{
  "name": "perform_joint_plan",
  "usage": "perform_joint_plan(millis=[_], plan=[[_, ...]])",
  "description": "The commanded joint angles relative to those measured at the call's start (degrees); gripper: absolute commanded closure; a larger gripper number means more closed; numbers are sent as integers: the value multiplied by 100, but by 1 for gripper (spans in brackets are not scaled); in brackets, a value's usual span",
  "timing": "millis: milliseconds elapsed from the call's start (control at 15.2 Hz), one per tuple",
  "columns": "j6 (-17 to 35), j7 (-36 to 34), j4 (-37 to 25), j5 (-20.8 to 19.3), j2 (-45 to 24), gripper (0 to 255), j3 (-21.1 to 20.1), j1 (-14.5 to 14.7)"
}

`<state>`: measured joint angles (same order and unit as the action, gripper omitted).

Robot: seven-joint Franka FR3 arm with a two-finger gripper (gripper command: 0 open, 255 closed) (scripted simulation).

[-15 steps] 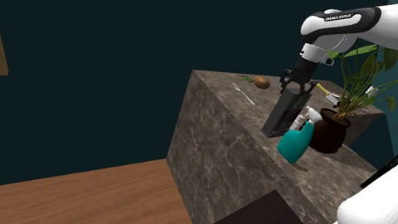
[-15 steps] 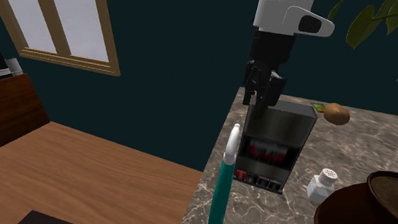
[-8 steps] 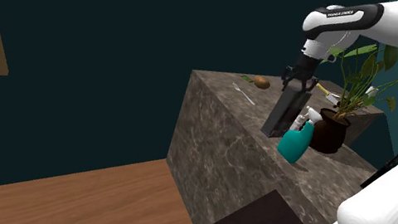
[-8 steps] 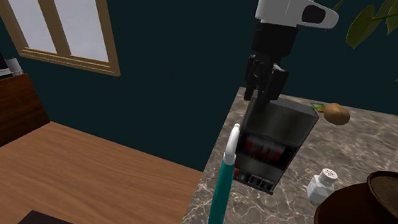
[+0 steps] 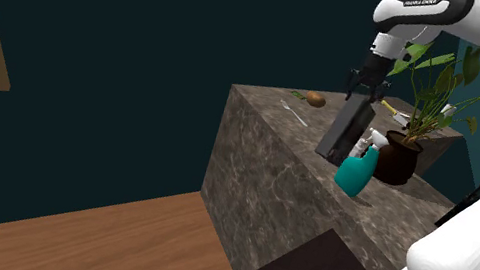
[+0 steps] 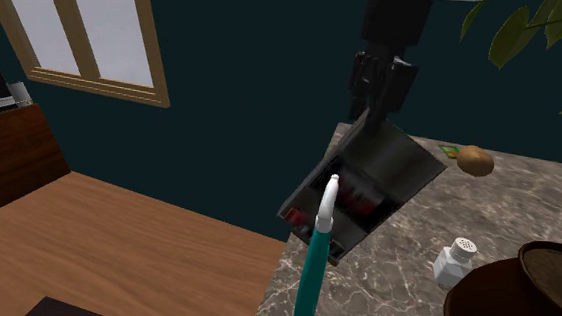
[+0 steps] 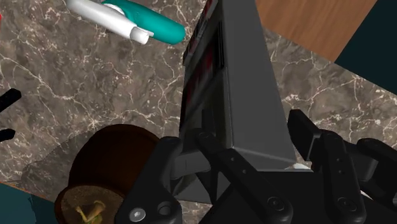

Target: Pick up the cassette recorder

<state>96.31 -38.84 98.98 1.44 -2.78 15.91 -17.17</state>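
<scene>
The cassette recorder [image 6: 362, 192] is a dark grey slab with red reels and a row of buttons on its face. My gripper [image 6: 373, 103] is shut on its top edge, and it hangs tilted, its lower corner swung out over the counter's edge. In the shoulder view the recorder [image 5: 345, 129] leans under the gripper [image 5: 364, 83], beside the teal spray bottle [image 5: 356, 172]. In the wrist view the black fingers [image 7: 184, 167] clasp the recorder [image 7: 235, 95] from both sides.
The marble counter [image 5: 263, 164] also holds a teal spray bottle [image 6: 315, 264], a white shaker [image 6: 455, 261], a brown plant pot [image 6: 521, 297] with a leafy plant [image 5: 433, 92], and a potato [image 6: 475, 160] at the far end. Wooden floor [image 6: 114, 242] lies below.
The gripper has risen with the recorder in it. The recorder has swung from nearly upright to a strong tilt, its lower end out toward the counter's edge.
</scene>
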Motion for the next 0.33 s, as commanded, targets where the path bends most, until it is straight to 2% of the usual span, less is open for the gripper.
perform_joint_plan(millis=[0,264], plan=[[-165,9,-181,1,-4,255,6,-7],[-334,9,-361,4,-16,255,8,-9]])
